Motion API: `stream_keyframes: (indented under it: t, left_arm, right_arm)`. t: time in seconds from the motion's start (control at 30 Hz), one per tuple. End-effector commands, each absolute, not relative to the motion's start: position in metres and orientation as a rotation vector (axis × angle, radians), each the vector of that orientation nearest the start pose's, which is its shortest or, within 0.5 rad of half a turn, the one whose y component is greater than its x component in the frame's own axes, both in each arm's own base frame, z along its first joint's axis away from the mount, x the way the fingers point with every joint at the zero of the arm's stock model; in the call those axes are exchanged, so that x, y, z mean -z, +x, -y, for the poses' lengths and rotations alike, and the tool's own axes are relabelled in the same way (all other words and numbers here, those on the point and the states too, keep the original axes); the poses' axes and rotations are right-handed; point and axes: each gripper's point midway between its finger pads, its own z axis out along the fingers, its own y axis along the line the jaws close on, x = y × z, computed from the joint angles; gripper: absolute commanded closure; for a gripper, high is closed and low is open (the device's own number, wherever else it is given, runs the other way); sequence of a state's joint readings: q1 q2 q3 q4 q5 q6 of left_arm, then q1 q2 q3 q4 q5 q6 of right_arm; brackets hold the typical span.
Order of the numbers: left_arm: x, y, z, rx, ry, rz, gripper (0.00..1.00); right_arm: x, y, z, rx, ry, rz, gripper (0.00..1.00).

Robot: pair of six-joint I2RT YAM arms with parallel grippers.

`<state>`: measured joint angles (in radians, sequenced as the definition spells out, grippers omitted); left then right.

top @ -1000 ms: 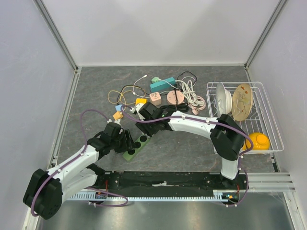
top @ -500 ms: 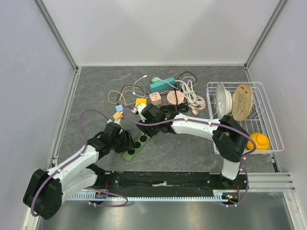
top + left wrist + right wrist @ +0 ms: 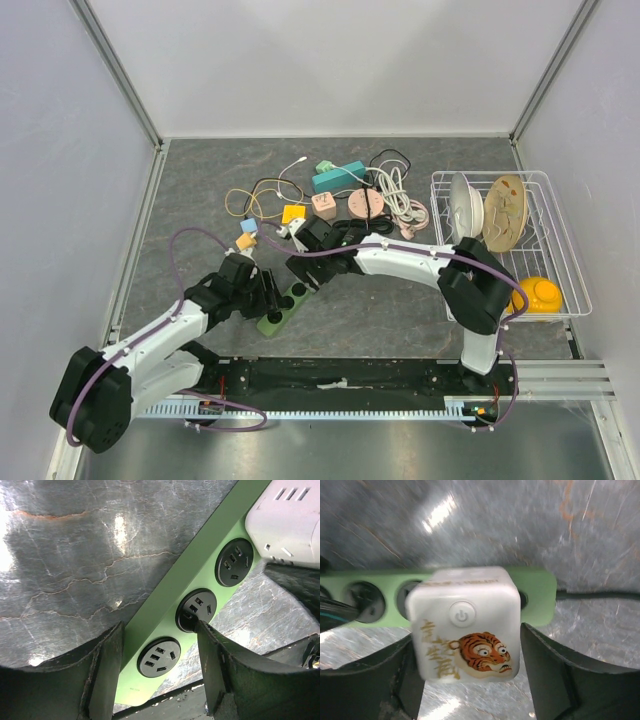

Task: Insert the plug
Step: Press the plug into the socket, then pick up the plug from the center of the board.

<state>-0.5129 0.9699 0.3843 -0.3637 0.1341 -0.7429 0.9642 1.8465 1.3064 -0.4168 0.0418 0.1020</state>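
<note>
Fingers of the right gripper are open around a white cube-shaped plug with a tiger picture and a power symbol, one finger on each side of it. The plug sits over the end of a long light-green plastic power strip with round black sockets, near where the strip's black cable leaves. It hides one socket from the right wrist camera, so whether its prongs are seated cannot be told.

The left gripper grasps the same strip across its width near the other end, one finger against each long edge. One socket shows fully between its fingers, another partly, and a third lies beyond, just beside the plug.

From above, the strip lies at a slant on the dark grey marbled tabletop, with both arms meeting over it. A tangle of cables and small adapters lies farther back. A white wire dish rack stands at the right, well apart from the strip.
</note>
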Motion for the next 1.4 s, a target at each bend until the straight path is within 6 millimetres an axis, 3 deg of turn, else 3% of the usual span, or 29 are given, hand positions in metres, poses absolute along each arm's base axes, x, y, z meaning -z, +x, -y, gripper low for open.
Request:
stream_keyframes:
  t: [0.0, 0.1, 0.17, 0.33, 0.57, 0.73, 0.87, 0.9, 0.97, 1.07, 1.1, 1.13, 1.2, 1.23, 1.33, 1.37]
  left_arm:
    - [-0.04, 0.173, 0.172, 0.745, -0.278, -2.621, 0.34]
    - [-0.038, 0.172, 0.172, 0.747, -0.278, -2.628, 0.34]
    - [-0.037, 0.172, 0.173, 0.75, -0.275, -2.632, 0.34]
    - [-0.039, 0.174, 0.176, 0.762, -0.274, -2.625, 0.33]
    - [-0.042, 0.181, 0.189, 0.808, -0.264, -2.628, 0.32]
    - [-0.066, 0.198, 0.184, 0.748, -0.248, -2.554, 0.22]
    - [-0.102, 0.223, 0.166, 0.598, -0.229, -2.442, 0.13]
    - [-0.119, 0.237, 0.166, 0.566, -0.205, -2.394, 0.11]
    - [-0.131, 0.251, 0.163, 0.502, -0.176, -2.369, 0.1]
    - [-0.142, 0.283, 0.17, 0.416, -0.087, -2.371, 0.09]
    - [-0.159, 0.298, 0.177, 0.425, -0.075, -2.339, 0.09]
    - [-0.145, 0.308, 0.182, 0.388, -0.059, -2.385, 0.09]
    - [-0.158, 0.333, 0.189, 0.352, -0.026, -2.352, 0.09]
    - [-0.139, 0.342, 0.191, 0.306, -0.01, -2.401, 0.09]
    - [-0.139, 0.371, 0.194, 0.22, 0.019, -2.402, 0.09]
    - [-0.122, 0.379, 0.19, 0.142, 0.035, -2.437, 0.09]
  right_arm:
    - [-0.035, 0.246, -0.32, -0.235, -1.067, -2.536, 0.13]
    - [-0.047, 0.254, -0.323, -0.281, -1.031, -2.53, 0.02]
    - [-0.053, 0.256, -0.325, -0.301, -1.023, -2.52, 0.02]
    - [-0.094, 0.261, -0.332, -0.425, -0.971, -2.453, 0.02]
    - [-0.148, 0.279, -0.313, -0.539, -0.848, -2.366, 0.02]
    - [-0.187, 0.287, -0.296, -0.554, -0.758, -2.268, 0.02]
    - [-0.205, 0.298, -0.269, -0.497, -0.636, -2.218, 0.02]
    - [-0.207, 0.299, -0.259, -0.472, -0.606, -2.203, 0.02]
    - [-0.208, 0.301, -0.246, -0.456, -0.561, -2.198, 0.02]
    - [-0.21, 0.3, -0.221, -0.409, -0.478, -2.178, 0.02]
    - [-0.21, 0.3, -0.217, -0.405, -0.461, -2.174, 0.02]
    - [-0.21, 0.299, -0.213, -0.402, -0.451, -2.171, 0.02]
    - [-0.21, 0.298, -0.203, -0.401, -0.419, -2.166, 0.02]
    - [-0.209, 0.296, -0.201, -0.4, -0.416, -2.165, 0.02]
    - [-0.209, 0.293, -0.192, -0.389, -0.4, -2.161, 0.02]
    - [-0.209, 0.293, -0.189, -0.385, -0.396, -2.158, 0.02]
